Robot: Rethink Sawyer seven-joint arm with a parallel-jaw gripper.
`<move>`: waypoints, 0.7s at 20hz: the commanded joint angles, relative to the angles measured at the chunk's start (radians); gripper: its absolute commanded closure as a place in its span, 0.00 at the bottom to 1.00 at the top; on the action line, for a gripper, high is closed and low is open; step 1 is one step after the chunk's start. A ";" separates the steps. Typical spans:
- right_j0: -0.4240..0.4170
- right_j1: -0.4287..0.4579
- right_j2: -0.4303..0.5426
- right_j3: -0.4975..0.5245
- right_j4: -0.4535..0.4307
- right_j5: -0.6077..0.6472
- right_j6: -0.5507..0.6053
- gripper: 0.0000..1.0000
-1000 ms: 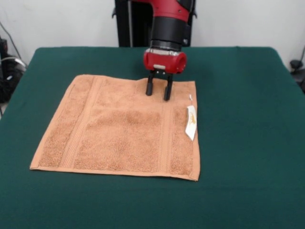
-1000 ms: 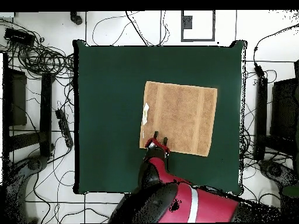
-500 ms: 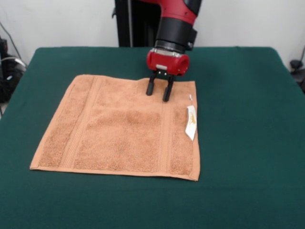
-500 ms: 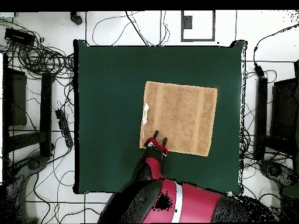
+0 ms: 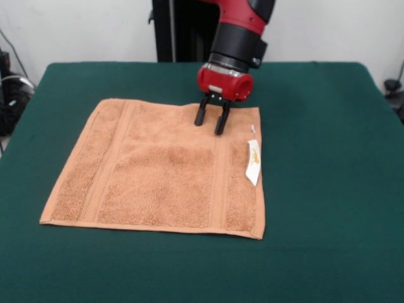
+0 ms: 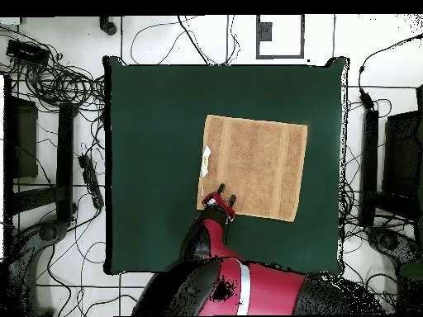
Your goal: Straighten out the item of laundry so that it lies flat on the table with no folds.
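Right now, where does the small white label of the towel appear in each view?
Front view: white label lies at the towel's right edge.
Overhead view: label sits at the towel's left edge.
Shared landmark: the gripper at the neighbouring towel edge.

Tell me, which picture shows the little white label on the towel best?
The front view. There the white label lies plainly on the towel at its right edge, a long strip with a faint mark on it. In the overhead view the label is only a tiny pale patch at the towel's left edge.
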 commanded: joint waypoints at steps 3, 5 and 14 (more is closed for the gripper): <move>0.064 0.075 0.235 0.146 0.145 0.291 0.365 0.00; 0.073 0.074 0.252 0.153 0.166 0.273 0.388 0.00; 0.083 0.045 0.301 0.183 0.197 0.274 0.417 0.00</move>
